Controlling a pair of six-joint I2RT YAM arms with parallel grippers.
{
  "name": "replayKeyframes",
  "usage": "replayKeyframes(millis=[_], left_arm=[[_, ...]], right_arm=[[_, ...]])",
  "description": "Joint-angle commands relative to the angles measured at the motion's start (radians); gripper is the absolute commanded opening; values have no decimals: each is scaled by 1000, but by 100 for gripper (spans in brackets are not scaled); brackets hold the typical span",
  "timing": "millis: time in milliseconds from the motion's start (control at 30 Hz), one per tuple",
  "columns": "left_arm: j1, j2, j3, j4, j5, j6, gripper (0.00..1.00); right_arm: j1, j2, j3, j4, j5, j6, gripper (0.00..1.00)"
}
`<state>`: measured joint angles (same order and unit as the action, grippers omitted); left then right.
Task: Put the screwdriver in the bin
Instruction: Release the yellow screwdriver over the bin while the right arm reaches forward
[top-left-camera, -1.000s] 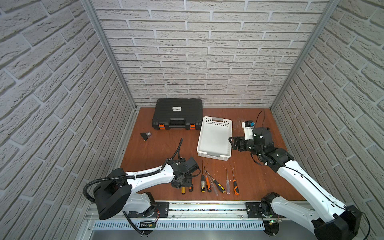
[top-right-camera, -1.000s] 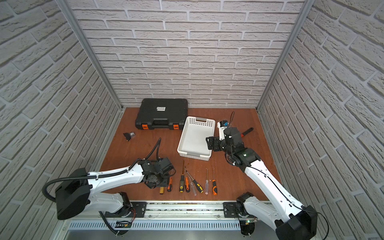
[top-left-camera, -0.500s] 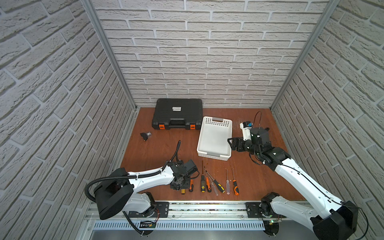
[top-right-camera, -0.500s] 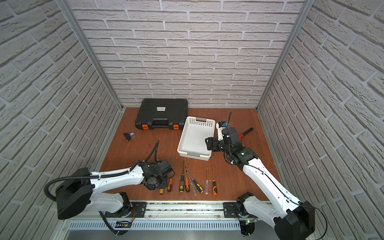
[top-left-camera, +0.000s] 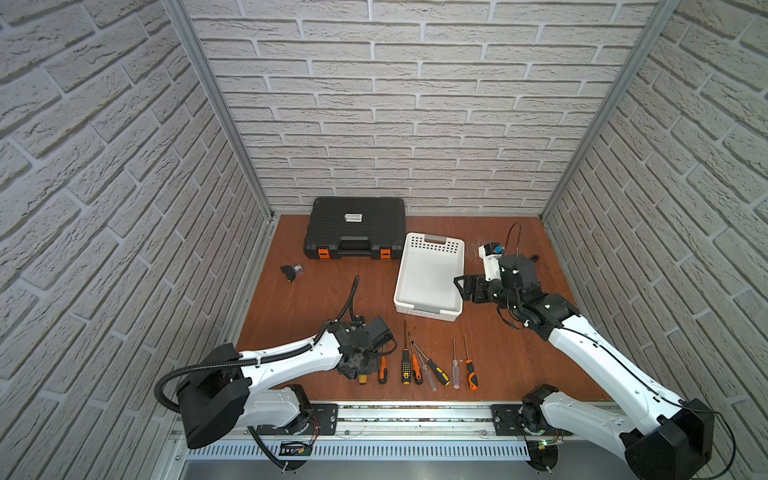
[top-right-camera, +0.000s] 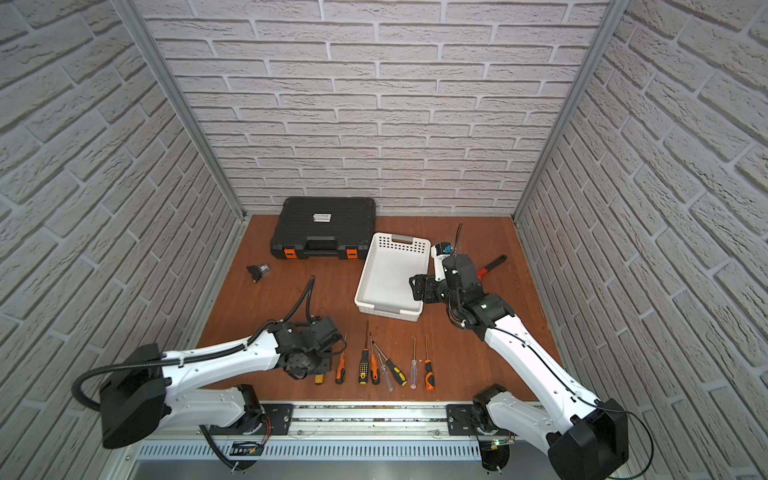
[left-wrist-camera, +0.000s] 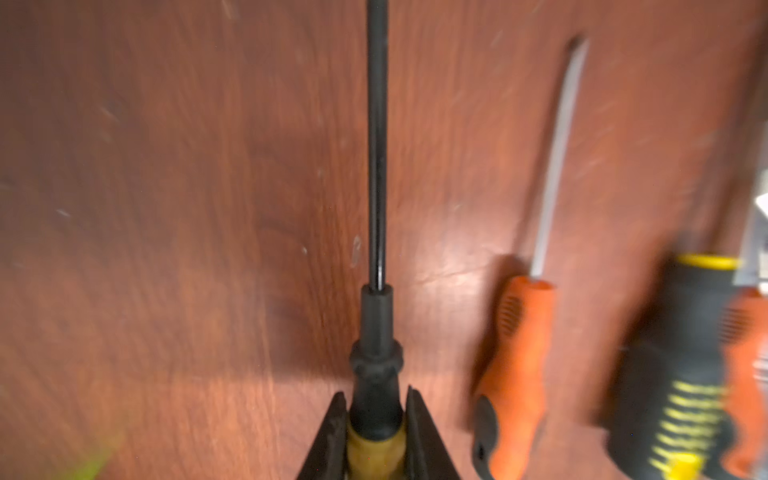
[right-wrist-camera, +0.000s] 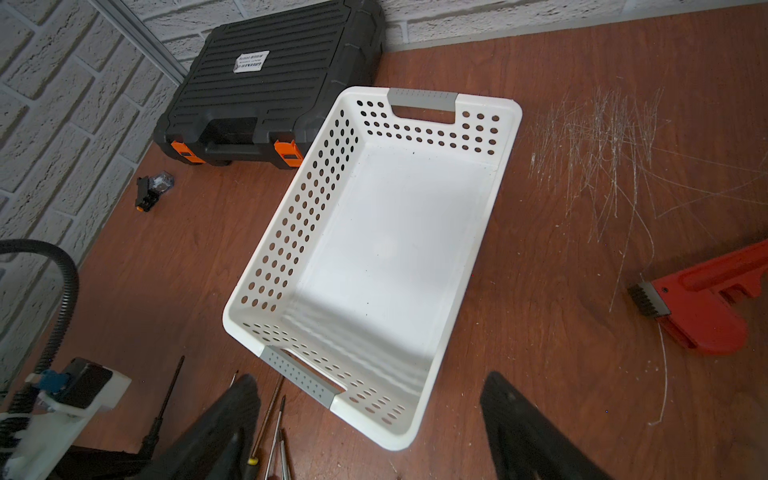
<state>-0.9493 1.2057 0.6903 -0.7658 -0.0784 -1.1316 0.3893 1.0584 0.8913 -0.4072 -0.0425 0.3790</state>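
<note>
One screwdriver (left-wrist-camera: 376, 332), with a black steel shaft, black collar and amber-yellow plastic handle, was clenched at the handle between the two black fingers (left-wrist-camera: 332, 436) of the left tool (left-wrist-camera: 376, 409). It was at the left end of a row of screwdrivers along the front of the reddish-brown wooden bench (top-left-camera: 316, 299); whether it rested on the wood could not be told. Just beside it lay an orange-handled screwdriver (left-wrist-camera: 519, 374) with a silver shaft, then a fatter black-and-yellow-handled one (left-wrist-camera: 685, 374). The white rectangular plastic bin (top-left-camera: 430, 249), its walls pierced with rows of small holes and its short rims capped with grey strips, stood well apart, further back on the bench. The right tool (top-left-camera: 463, 289) hovered at the bin's right wall, jaws spread wide and gripping nothing. Beyond the bin, a black ribbed plastic tool case (top-left-camera: 357, 226) with orange latches sat against the brick-pattern back wall, and a red pipe wrench (right-wrist-camera: 702, 307) lay to the bin's right.
</note>
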Motion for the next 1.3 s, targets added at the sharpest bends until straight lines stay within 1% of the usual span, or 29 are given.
replayKeyframes(millis=[0, 100, 167, 267, 400, 533, 633, 800, 867, 933, 967, 1133, 1267], left_arm=[[105, -52, 111, -34, -14, 132, 3], [223, 5, 257, 0, 67, 265, 3], [266, 93, 380, 16, 110, 344, 3], [279, 258, 588, 29, 148, 448, 3], [283, 503, 849, 23, 228, 541, 3], [284, 703, 1051, -9, 281, 587, 2], [283, 819, 1163, -52, 286, 601, 2], [283, 953, 1275, -111, 293, 612, 2], [283, 974, 1272, -111, 289, 596, 2], [284, 987, 1253, -95, 293, 585, 2], [283, 991, 1238, -83, 290, 576, 2], [283, 1032, 1212, -53, 273, 538, 1], [283, 1054, 1196, -29, 253, 505, 1]], right_arm=[[8, 4, -19, 59, -12, 5, 85], [7, 17, -13, 76, -27, 13, 84], [8, 29, 1, 76, -33, 12, 85], [8, 33, 12, 67, -38, 12, 83], [9, -4, 3, 40, -18, 10, 82], [12, -60, -18, 2, 5, 11, 82], [11, -97, -31, -51, 17, 10, 82], [13, -155, -72, -123, 16, 41, 80], [14, -170, -80, -161, 23, 51, 79], [22, -179, -87, -195, 24, 59, 74], [32, -180, -91, -214, 27, 63, 73], [76, -169, -125, -279, 29, 112, 72], [132, -155, -147, -317, 44, 147, 72]])
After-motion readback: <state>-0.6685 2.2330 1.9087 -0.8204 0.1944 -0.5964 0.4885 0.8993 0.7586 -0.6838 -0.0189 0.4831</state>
